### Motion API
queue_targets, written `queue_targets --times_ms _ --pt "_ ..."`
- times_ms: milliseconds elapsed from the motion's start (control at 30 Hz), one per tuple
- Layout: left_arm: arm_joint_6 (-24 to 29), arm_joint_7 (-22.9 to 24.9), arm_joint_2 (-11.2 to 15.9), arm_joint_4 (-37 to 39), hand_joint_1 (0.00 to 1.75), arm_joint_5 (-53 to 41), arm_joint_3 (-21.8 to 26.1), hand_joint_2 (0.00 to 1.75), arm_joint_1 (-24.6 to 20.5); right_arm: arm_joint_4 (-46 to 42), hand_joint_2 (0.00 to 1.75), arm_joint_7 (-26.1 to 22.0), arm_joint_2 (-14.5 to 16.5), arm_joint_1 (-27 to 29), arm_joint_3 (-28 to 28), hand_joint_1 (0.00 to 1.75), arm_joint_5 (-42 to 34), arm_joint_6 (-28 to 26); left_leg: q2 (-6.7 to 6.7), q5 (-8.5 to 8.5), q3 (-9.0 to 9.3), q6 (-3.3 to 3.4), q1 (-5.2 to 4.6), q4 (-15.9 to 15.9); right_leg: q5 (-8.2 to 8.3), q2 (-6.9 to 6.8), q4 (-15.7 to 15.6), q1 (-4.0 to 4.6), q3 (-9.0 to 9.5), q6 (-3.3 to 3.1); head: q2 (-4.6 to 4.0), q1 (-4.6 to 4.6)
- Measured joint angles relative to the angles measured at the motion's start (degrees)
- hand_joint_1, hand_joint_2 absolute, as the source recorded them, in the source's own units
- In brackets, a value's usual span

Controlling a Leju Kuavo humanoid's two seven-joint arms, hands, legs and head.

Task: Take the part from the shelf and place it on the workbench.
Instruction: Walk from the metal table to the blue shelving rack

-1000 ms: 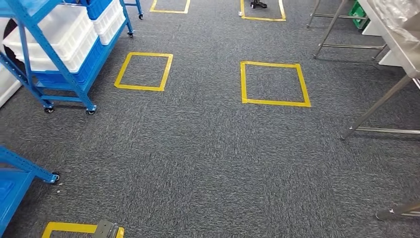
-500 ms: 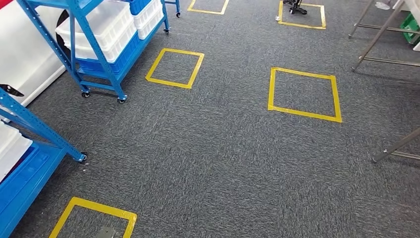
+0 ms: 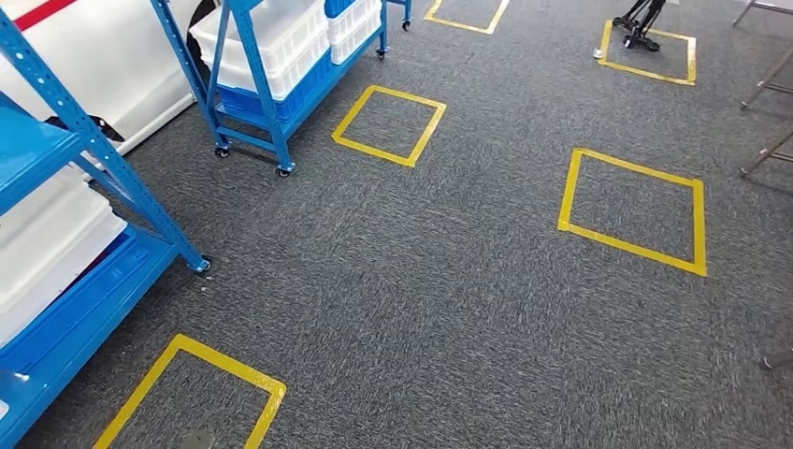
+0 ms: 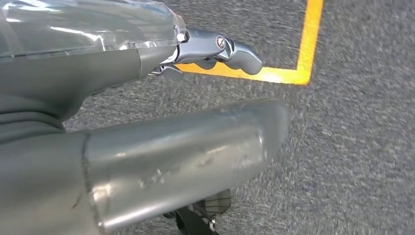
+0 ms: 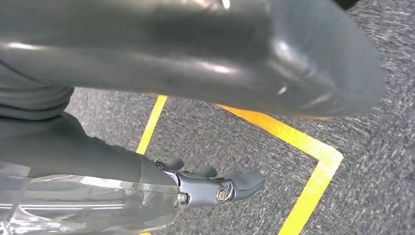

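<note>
A blue metal shelf point(image 3: 105, 161) stands close at my left, with white bins point(image 3: 47, 245) on its lower level. A second blue shelf on wheels point(image 3: 254, 89) stands farther back and carries white bins point(image 3: 273, 37) and blue ones. I cannot make out any part in the bins from here. My left hand point(image 4: 88, 78) hangs over the carpet with its fingers point(image 4: 215, 49) stretched out and nothing in it. My right hand point(image 5: 98, 161) hangs the same way, fingers point(image 5: 230, 188) apart and empty.
Grey carpet carries yellow tape squares: one by the far shelf point(image 3: 372, 152), one at the right point(image 3: 631, 250), one near my feet point(image 3: 230, 360). Metal table legs point(image 3: 767, 84) show at the far right edge. A black stand point(image 3: 641, 23) is at the back.
The whole picture has slid to the right as the camera turned left. The near blue shelf has come further into sight and the steel workbench has left at the right.
</note>
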Motion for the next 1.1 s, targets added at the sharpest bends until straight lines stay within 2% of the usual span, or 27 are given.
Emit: queue_targets --times_ms 33,100,133,200,233,267,333,367,400,433,467,500,533,600,633,667,733,767,800,867,900,933,967,1000,1033,1100 --pt "0.0 0.0 -0.01 0.0 0.0 -0.09 0.05 0.0 -0.02 0.01 0.0 0.21 -0.01 0.03 -0.09 0.0 0.0 0.08 -0.77 0.04 0.02 -0.09 0.03 0.04 2.34 1.02 -4.03 0.01 1.75 -0.31 0.0 0.01" --pt "0.0 -0.02 -0.08 0.0 0.0 -0.24 0.07 0.0 -0.13 0.02 0.0 0.48 -0.02 0.03 -0.36 0.0 0.0 0.15 -2.17 0.14 -0.13 -0.55 -0.04 0.2 5.24 3.24 -10.81 0.08 4.64 -0.77 0.0 0.0" --pt "0.0 -0.03 -0.11 0.0 0.0 -0.31 0.07 0.0 -0.15 0.02 0.0 0.53 -0.02 0.01 -0.5 0.0 0.0 0.16 -2.75 0.21 -0.28 -0.9 -0.01 0.21 5.61 3.84 -12.26 0.18 5.21 -0.89 0.0 -0.02" --pt "0.0 -0.07 -0.13 0.0 0.0 -0.53 0.07 0.0 -0.03 0.02 0.0 0.67 0.01 -0.18 -0.67 0.0 0.01 0.17 -3.85 0.44 -0.57 -1.71 0.07 0.01 5.72 2.94 -12.72 0.29 5.36 -1.21 -0.01 -0.03" --pt "0.0 -0.07 -0.14 0.0 0.0 -0.69 0.07 0.0 0.12 0.03 0.0 0.85 0.07 -0.26 -0.72 0.0 0.03 0.18 -3.42 0.32 -0.69 -1.98 0.09 0.19 5.92 2.24 -13.0 0.24 5.5 -1.54 0.0 -0.06" --pt "0.0 -0.06 -0.15 0.01 0.0 -0.89 0.07 0.0 0.23 0.04 0.0 1.05 0.11 -0.3 -0.75 0.0 0.05 0.19 -2.13 -0.35 -1.09 -2.2 0.04 1.03 6.14 1.52 -13.33 0.16 5.63 -1.96 0.0 -0.14" --pt "0.0 -0.06 -0.17 0.01 0.0 -1.15 0.07 0.0 0.12 0.08 0.0 1.49 0.2 -0.09 -0.8 0.0 0.11 0.21 1.51 -3.76 -3.29 -2.54 -0.01 6.14 6.39 -0.15 -13.77 0.17 5.74 -2.61 0.0 -0.46" --pt "0.0 -0.06 -0.17 0.02 0.0 -1.19 0.07 0.0 -0.03 0.1 0.0 1.6 0.19 0.08 -0.82 0.0 0.13 0.22 2.66 -5.94 -5.03 -2.77 0.03 10.04 6.36 -0.99 -13.78 0.28 5.69 -2.79 0.0 -0.58" --pt "0.0 -0.06 -0.17 0.02 0.0 -1.19 0.07 0.0 -0.12 0.13 0.0 1.71 0.19 0.22 -0.85 0.0 0.13 0.25 3.1 -7.62 -6.6 -3.01 0.12 13.69 6.33 -1.85 -13.76 0.38 5.62 -2.85 0.0 -0.66" --pt "0.0 -0.04 -0.17 0.02 0.0 -1.17 0.07 0.0 -0.07 0.14 0.0 1.78 0.19 0.29 -0.87 0.0 0.14 0.28 3.3 -8.32 -7.48 -3.22 0.22 15.96 6.3 -2.67 -13.74 0.44 5.58 -2.87 0.0 -0.66" --pt "0.0 0.02 -0.17 0.02 0.0 -1.22 0.07 0.0 0.06 0.15 0.0 1.88 0.19 0.3 -0.88 0.0 0.15 0.32 3.48 -7.92 -7.32 -3.37 0.3 16.13 6.25 -3.45 -13.71 0.47 5.55 -2.83 0.0 -0.65" --pt "0.01 0.13 -0.17 0.02 0.0 -1.31 0.07 0.0 0.19 0.17 0.0 1.99 0.19 0.27 -0.89 0.0 0.17 0.36 3.79 -6.53 -5.92 -3.45 0.34 13.86 6.18 -4.17 -13.66 0.47 5.59 -2.73 0.0 -0.67" --pt "0.02 0.27 -0.17 0.02 0.0 -1.5 0.07 0.0 0.29 0.2 0.0 2.11 0.2 0.23 -0.9 0.0 0.2 0.39 4.7 -4.66 -3.6 -3.44 0.36 9.88 6.06 -4.9 -13.57 0.49 5.69 -2.57 0.0 -0.67" --pt "0.04 0.63 -0.17 0.02 0.0 -1.94 0.07 0.0 0.28 0.27 0.0 2.32 0.22 0.22 -0.96 0.0 0.37 0.39 7.32 -2.09 0.5 -2.91 0.15 2.46 5.64 -6.15 -13.27 0.78 5.94 -2.04 -0.01 -0.68" --pt "0.05 0.78 -0.17 0.02 0.0 -2.15 0.07 0.0 0.3 0.29 0.0 2.38 0.23 0.18 -1.0 0.0 0.49 0.38 8.12 -1.63 1.38 -2.52 0.01 0.65 5.46 -6.69 -13.14 0.92 6.08 -1.75 -0.01 -0.61" --pt "0.06 0.92 -0.16 0.02 0.0 -2.25 0.08 0.0 0.38 0.31 0.0 2.43 0.24 0.09 -1.06 0.0 0.62 0.36 8.15 -1.62 1.46 -2.11 -0.15 0.18 5.35 -7.21 -13.09 0.99 6.21 -1.46 0.0 -0.53" --pt "0.07 1.18 -0.16 0.02 0.0 -2.33 0.14 0.0 0.67 0.32 0.0 2.67 0.3 -0.18 -1.15 0.0 0.85 0.35 6.76 -1.29 1.32 -1.37 -0.1 -0.03 5.12 -7.9 -13.07 0.89 6.52 -0.83 0.0 -0.39" --pt "0.08 1.32 -0.17 0.02 0.0 -2.34 0.19 0.0 0.78 0.32 0.0 2.82 0.32 -0.24 -1.17 0.0 0.94 0.35 6.16 -1.06 1.42 -0.99 0.01 -0.26 4.57 -7.1 -12.6 0.75 6.45 -0.48 0.0 -0.33" --pt "0.09 1.49 -0.18 0.02 0.0 -2.35 0.24 0.0 0.8 0.33 0.0 2.99 0.34 -0.23 -1.2 0.0 1.04 0.35 5.53 -0.78 1.46 -0.6 0.19 -0.51 3.35 -5.56 -11.07 0.62 5.85 -0.17 0.0 -0.22" --pt "0.11 1.79 -0.2 0.02 0.0 -2.4 0.32 0.0 0.68 0.36 0.0 3.3 0.35 -0.09 -1.25 0.0 1.19 0.36 4.24 -0.35 1.27 -0.08 0.34 -0.67 -0.47 -1.88 -4.46 0.31 2.79 0.21 0.0 0.03" --pt "0.12 1.91 -0.19 0.02 0.0 -2.45 0.37 0.0 0.63 0.38 0.0 3.42 0.36 0.0 -1.27 0.0 1.26 0.37 3.49 -0.24 1.1 0.04 0.34 -0.64 -2.13 -0.93 -0.49 0.24 0.83 0.28 0.0 0.09" --pt "0.13 2.0 -0.18 0.02 0.0 -2.5 0.42 0.0 0.66 0.4 0.0 3.5 0.37 0.1 -1.28 0.0 1.37 0.37 2.7 -0.17 1.01 0.06 0.33 -0.6 -2.8 -0.58 2.35 0.17 -0.64 0.34 0.0 0.1" --pt "0.13 2.08 -0.17 0.02 0.0 -2.58 0.48 0.0 0.73 0.42 0.0 3.52 0.37 0.17 -1.29 0.0 1.49 0.37 1.86 -0.14 0.98 0.02 0.32 -0.55 -2.32 -0.44 3.26 0.1 -1.26 0.35 0.0 0.11" --pt "0.13 2.11 -0.16 0.03 0.0 -2.69 0.52 0.0 0.79 0.43 0.0 3.53 0.37 0.23 -1.31 0.0 1.61 0.37 0.99 -0.11 1.0 -0.05 0.33 -0.5 -0.66 -0.29 1.79 0.02 -0.78 0.3 0.0 0.11" --pt "0.13 2.15 -0.16 0.03 0.0 -2.83 0.55 0.0 0.83 0.43 0.0 3.53 0.35 0.26 -1.32 0.0 1.72 0.36 0.14 -0.08 1.04 -0.18 0.36 -0.45 1.67 0.24 -1.59 -0.09 0.6 0.19 0.0 0.13" --pt "0.12 2.19 -0.17 0.07 0.0 -3.05 0.57 0.0 0.77 0.43 0.0 3.52 0.3 0.34 -1.35 0.0 1.81 0.35 -1.41 -0.07 0.85 -0.69 0.34 -0.21 5.36 2.95 -9.18 -0.3 3.63 -0.09 0.0 0.14"
